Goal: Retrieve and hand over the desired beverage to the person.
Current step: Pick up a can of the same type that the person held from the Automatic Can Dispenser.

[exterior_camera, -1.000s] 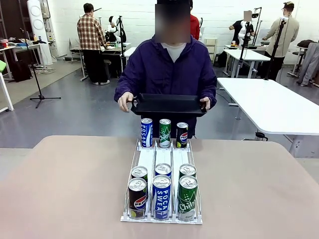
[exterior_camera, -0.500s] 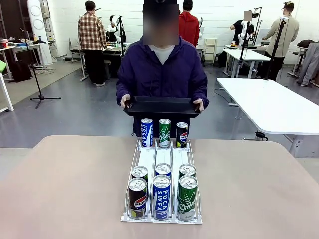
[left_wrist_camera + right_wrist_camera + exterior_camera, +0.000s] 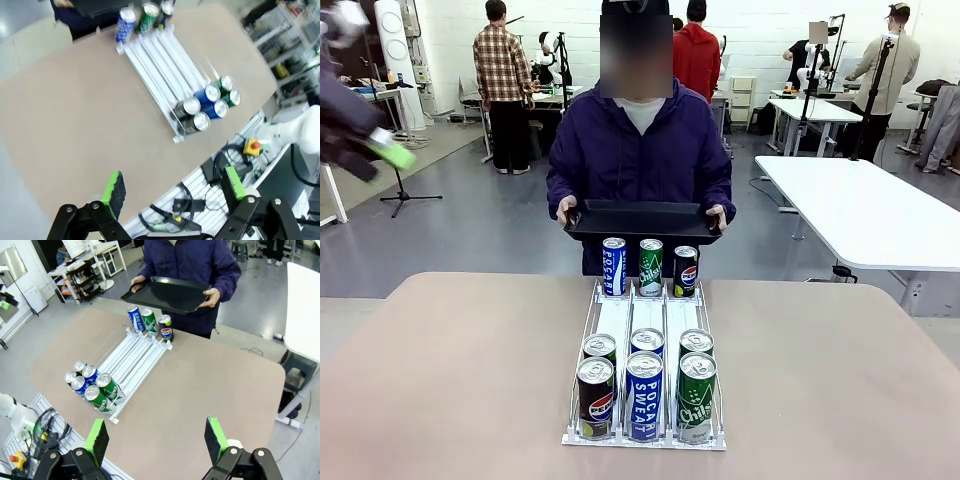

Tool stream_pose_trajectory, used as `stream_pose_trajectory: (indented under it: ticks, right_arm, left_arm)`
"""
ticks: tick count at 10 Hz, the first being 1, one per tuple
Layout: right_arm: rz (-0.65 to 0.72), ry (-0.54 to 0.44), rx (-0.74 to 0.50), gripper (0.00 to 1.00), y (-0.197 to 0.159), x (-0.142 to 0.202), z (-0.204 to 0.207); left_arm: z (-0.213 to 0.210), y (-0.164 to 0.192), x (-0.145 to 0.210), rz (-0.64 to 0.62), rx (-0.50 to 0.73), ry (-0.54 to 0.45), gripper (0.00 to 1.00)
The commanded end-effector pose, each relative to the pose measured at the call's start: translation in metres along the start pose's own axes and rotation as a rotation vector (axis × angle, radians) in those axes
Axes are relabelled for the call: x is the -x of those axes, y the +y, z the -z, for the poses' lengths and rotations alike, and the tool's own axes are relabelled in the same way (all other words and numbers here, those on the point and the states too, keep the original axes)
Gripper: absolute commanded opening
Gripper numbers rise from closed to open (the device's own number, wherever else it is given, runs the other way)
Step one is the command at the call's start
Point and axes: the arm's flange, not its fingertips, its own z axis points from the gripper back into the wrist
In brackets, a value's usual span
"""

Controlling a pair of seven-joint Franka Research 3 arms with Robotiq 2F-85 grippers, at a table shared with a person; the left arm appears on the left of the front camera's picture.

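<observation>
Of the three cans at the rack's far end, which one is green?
The middle can: green, flanked by the blue Pocari Sweat can on its left and the dark Pepsi can on its right.

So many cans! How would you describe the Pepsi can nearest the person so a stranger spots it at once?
On the tan table a white rack runs toward the person holding a black tray. Three cans stand at its far end, below the tray. The Pepsi can is the right-hand one in the front view: dark, beside a green can and a blue can.
</observation>
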Motion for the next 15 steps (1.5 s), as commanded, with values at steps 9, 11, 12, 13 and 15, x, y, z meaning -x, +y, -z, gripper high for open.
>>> stream_pose_trajectory:
  ticks: [9, 11, 12, 13, 15]
  right_arm:
    - [-0.006, 0.003, -0.007, 1.00, 0.000, 0.000, 0.001]
    - [-0.006, 0.003, -0.007, 1.00, 0.000, 0.000, 0.001]
    - [-0.006, 0.003, -0.007, 1.00, 0.000, 0.000, 0.001]
    - [-0.006, 0.003, -0.007, 1.00, 0.000, 0.000, 0.001]
    - [-0.006, 0.003, -0.007, 1.00, 0.000, 0.000, 0.001]
  left_arm:
    - [0.211, -0.173, -0.035, -0.284, -0.301, 0.176, 1.00]
    - [0.217, -0.173, -0.030, -0.315, -0.368, 0.162, 1.00]
    - [0.217, -0.173, -0.030, -0.315, -0.368, 0.162, 1.00]
    - [0.217, -0.173, -0.030, -0.315, -0.368, 0.162, 1.00]
    - [0.217, -0.173, -0.030, -0.315, -0.368, 0.162, 1.00]
